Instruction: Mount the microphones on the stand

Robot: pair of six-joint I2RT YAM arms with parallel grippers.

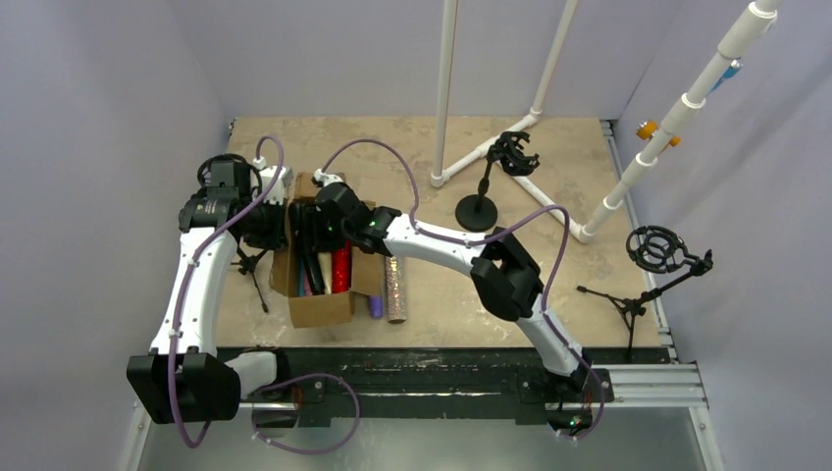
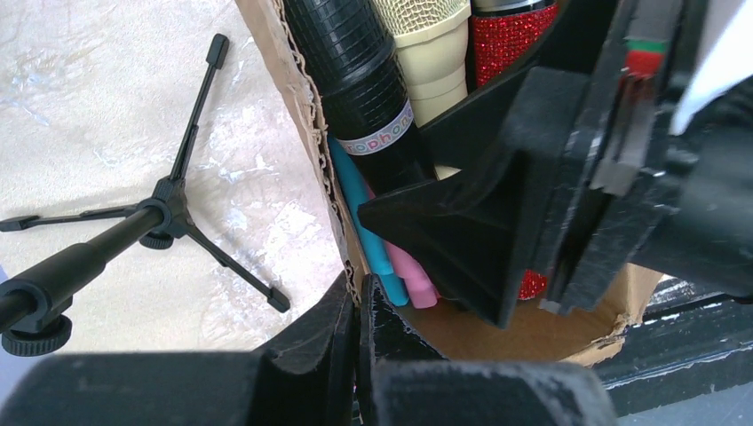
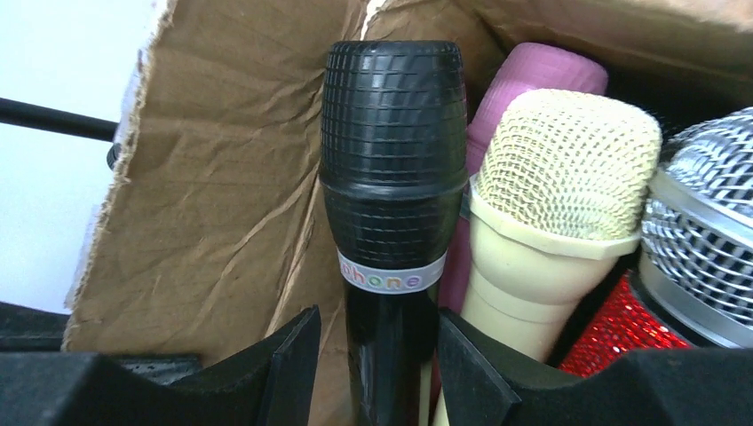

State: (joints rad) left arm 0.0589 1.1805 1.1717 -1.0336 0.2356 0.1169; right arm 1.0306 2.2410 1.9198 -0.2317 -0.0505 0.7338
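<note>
A cardboard box [image 1: 319, 309] holds several microphones. My right gripper [image 3: 377, 342] is open inside it, its fingers on either side of the body of a black microphone [image 3: 393, 151], which stands against the box wall [image 3: 204, 195]. Beside it are a cream microphone [image 3: 559, 204], a red glitter one [image 3: 622, 333] with a silver mesh head [image 3: 710, 231], and a mauve one [image 3: 533, 75]. My left gripper [image 2: 359, 288] is shut on the box's left wall [image 2: 311, 106]. Light blue [image 2: 364, 222] and pink [image 2: 408, 275] handles lie in the box.
A silver glitter microphone [image 1: 396, 289] and a purple one [image 1: 375, 304] lie on the table right of the box. A round-base stand [image 1: 479, 211] with a shock mount [image 1: 512, 152] is behind, a tripod stand [image 1: 655, 248] at right, a small tripod [image 2: 164, 213] left of the box, and white pipes [image 1: 638, 167].
</note>
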